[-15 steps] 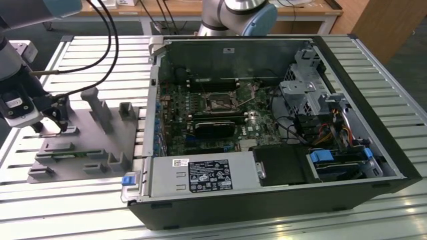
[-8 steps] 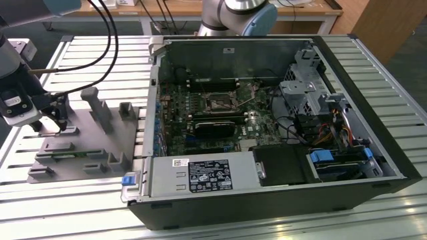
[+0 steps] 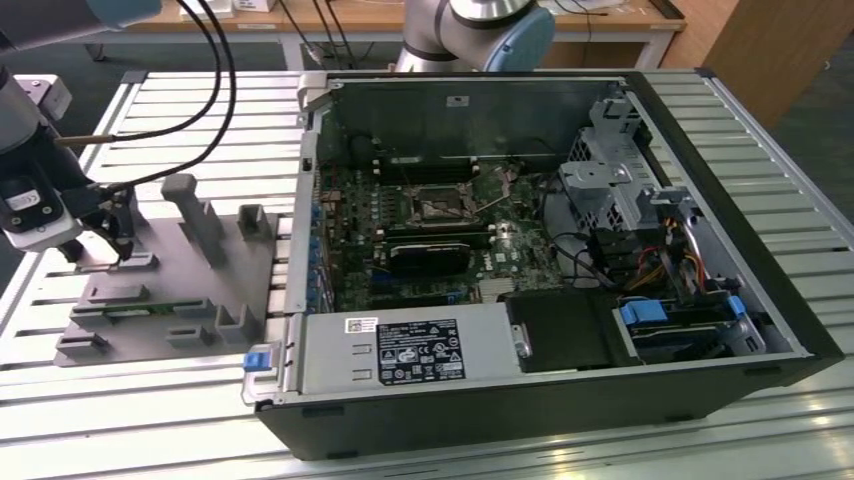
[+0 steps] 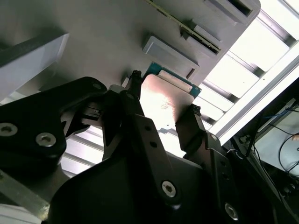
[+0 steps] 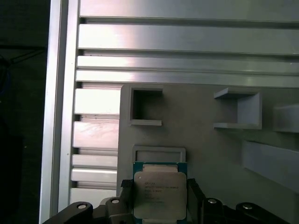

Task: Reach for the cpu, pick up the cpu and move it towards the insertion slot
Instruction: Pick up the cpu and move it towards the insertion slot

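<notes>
The cpu (image 5: 160, 192), a small square chip with a silvery top and a green rim, is held clear of the grey plastic fixture (image 5: 210, 144). My gripper (image 5: 160, 187) straddles it, one black finger against each of two opposite edges. In the second wrist view the cpu's shiny top (image 4: 164, 98) sits between the same fingertips (image 4: 192, 116), pressed close on both sides. In the exterior view the gripper (image 3: 107, 250) is low over the fixture (image 3: 174, 300), far to that view's left. The insertion slot (image 3: 434, 203) is a black socket with a metal frame on the green board inside the open computer case.
Tall grey posts (image 3: 200, 215) and low blocks rise from the fixture beside the gripper. The case wall (image 3: 310, 200) stands between the fixture and the board. A long black card (image 3: 427, 258) lies just below the slot. A second robot's base (image 3: 474, 35) stands behind the case.
</notes>
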Available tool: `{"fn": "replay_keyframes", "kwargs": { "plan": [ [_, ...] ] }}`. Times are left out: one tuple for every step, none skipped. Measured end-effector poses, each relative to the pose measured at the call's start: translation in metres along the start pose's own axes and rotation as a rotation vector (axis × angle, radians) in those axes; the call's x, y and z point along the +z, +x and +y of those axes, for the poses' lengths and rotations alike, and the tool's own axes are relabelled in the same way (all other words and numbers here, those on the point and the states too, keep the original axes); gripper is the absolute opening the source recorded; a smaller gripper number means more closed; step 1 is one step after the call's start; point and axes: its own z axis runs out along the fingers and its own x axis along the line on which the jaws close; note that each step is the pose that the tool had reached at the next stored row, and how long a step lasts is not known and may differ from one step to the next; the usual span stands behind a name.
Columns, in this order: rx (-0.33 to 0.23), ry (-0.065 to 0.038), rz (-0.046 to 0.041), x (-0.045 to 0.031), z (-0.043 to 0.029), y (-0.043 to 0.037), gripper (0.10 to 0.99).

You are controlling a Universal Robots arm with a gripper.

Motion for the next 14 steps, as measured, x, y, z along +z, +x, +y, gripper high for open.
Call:
{"fn": "replay_keyframes", "kwargs": {
  "plan": [
    [0.0,0.0,-0.0002,-0.0006,0.0,0.0,0.545],
    [0.0,0.0,-0.0003,-0.0013,0.0001,0.0,0.545],
    [0.0,0.0,-0.0003,-0.0019,0.0001,0.0,0.545],
    [0.0,0.0,-0.0004,-0.0022,0.0001,0.0,0.545],
    [0.0,0.0,-0.0007,-0.0022,0.0001,0.0,0.545],
    [0.0,0.0,-0.0002,-0.0029,0.0001,0.0,0.545],
    [0.0,0.0,-0.0001,-0.0034,0.0002,0.0001,0.545],
    [0.0,0.0,-0.0001,-0.004,0.0002,0.0001,0.545],
    [0.0,0.0,-0.0002,-0.0045,0.0002,0.0001,0.545],
    [0.0,0.0,-0.0004,-0.0048,0.0002,0.0001,0.545],
    [0.0,0.0,-0.0004,-0.0051,0.0002,0.0001,0.545],
    [0.0,0.0,-0.0003,-0.0054,0.0003,0.0001,0.545],
    [0.0,0.0,-0.0003,-0.0057,0.0003,0.0001,0.545],
    [0.0,0.0,-0.0003,-0.0059,0.0003,0.0001,0.545]
  ]
}}
